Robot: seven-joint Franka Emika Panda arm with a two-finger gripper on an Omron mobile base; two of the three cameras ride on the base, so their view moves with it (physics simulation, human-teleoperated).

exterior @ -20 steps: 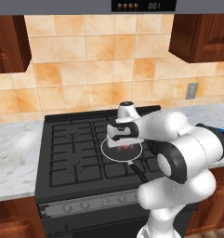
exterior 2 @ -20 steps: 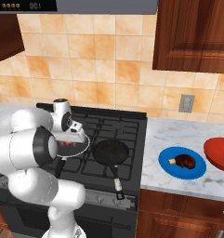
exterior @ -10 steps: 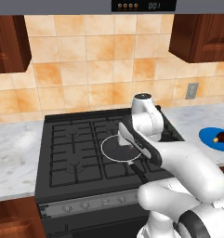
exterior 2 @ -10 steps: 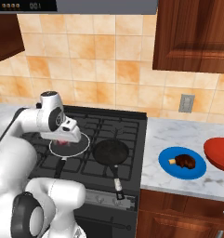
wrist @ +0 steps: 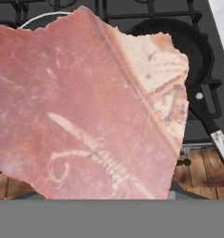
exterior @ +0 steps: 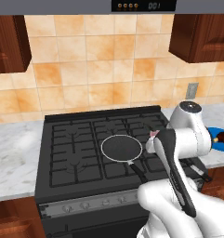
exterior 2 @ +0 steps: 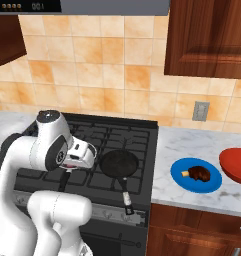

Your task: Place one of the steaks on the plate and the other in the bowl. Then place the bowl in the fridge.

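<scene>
Hand view: raw steak (wrist: pixel 85 107) held close | brown steak (exterior 2: pixel 199 173) on plate (exterior 2: pixel 179 176)

We can read one thing: the display (exterior: pixel 143 6) on the dark panel above the stove, with four small orange dots and pale digits that look like "001" or "0:01"; we cannot tell which. We find no other text.

Orange tile wall (exterior: pixel 99 60), dark wood cabinets (exterior 2: pixel 212 37).
</scene>
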